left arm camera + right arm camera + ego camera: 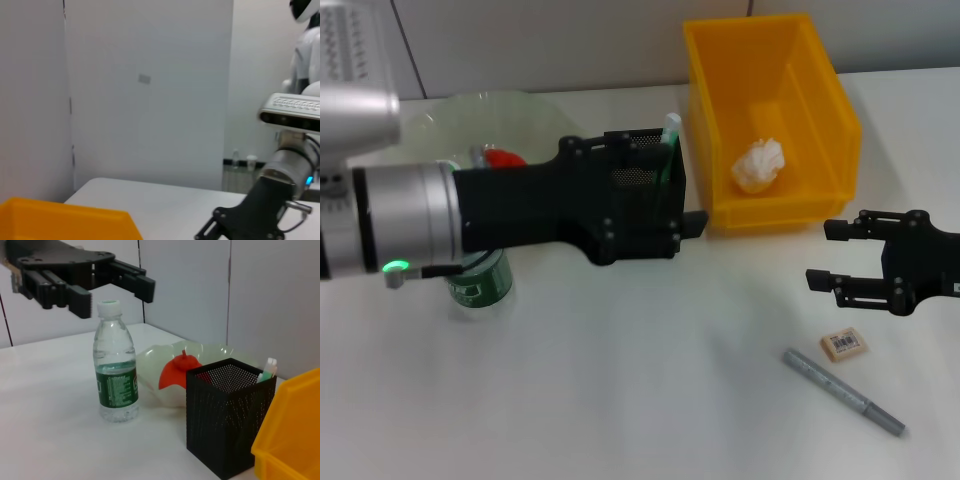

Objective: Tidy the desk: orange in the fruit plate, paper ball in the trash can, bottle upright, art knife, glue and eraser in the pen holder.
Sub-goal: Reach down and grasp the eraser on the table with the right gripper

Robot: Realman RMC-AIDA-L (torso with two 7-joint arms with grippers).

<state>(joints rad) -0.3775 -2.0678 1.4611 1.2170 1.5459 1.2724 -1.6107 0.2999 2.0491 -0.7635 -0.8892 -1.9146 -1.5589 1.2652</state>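
My left gripper (678, 185) hangs open over the black mesh pen holder (638, 152), with nothing between its fingers. A glue stick (671, 128) stands inside the holder. The water bottle (116, 375) stands upright beside it. The orange (176, 372) lies in the clear fruit plate (460, 115). A paper ball (760, 165) rests in the yellow trash can (820, 100). On the table at the front right lie the eraser (844, 343) and the grey art knife (843, 391). Just behind the eraser, my right gripper (822, 255) hovers open and empty.
The pen holder (227, 415) stands close against the trash can (295, 440), with the plate just to its left. A wall runs behind the table's back edge. Bare white tabletop stretches across the front, left of the knife.
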